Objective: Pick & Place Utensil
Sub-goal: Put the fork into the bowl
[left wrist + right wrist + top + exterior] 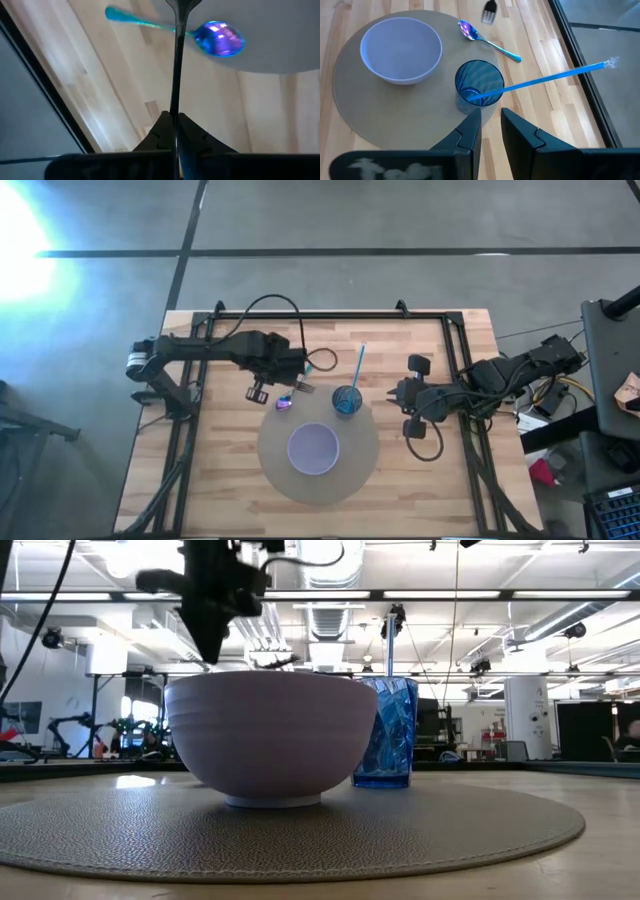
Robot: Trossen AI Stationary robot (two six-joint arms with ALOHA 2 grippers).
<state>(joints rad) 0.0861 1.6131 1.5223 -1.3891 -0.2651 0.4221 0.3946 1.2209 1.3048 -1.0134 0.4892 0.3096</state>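
Observation:
My left gripper [285, 376] hangs above the wood left of the round grey mat [270, 465] and is shut on a dark fork [257, 391]. The fork's head [490, 11] shows beyond the spoon in the right wrist view. An iridescent spoon [290, 400] with a purple bowl [220, 39] and teal handle lies flat, its bowl at the mat's edge. A lavender bowl [314, 448] and a blue cup [347, 400] holding a blue straw [550, 77] stand on the mat. My right gripper [400, 396] waits open, right of the cup. My left gripper [175, 125] pinches the fork's thin handle [175, 102] between its two fingers, which lie along it. The handle runs straight out past the fingertips to the fork's neck [182, 5]. In the low view the gripper [213, 650] points down from above. Whether the tines touch the table I cannot tell.
The table's black frame rails [460, 360] run along its edges. Bare wood [230, 450] lies left of the mat and on the far side [330, 330]. Cables loop beside both arms [425, 445]. The straw leans toward the far edge.

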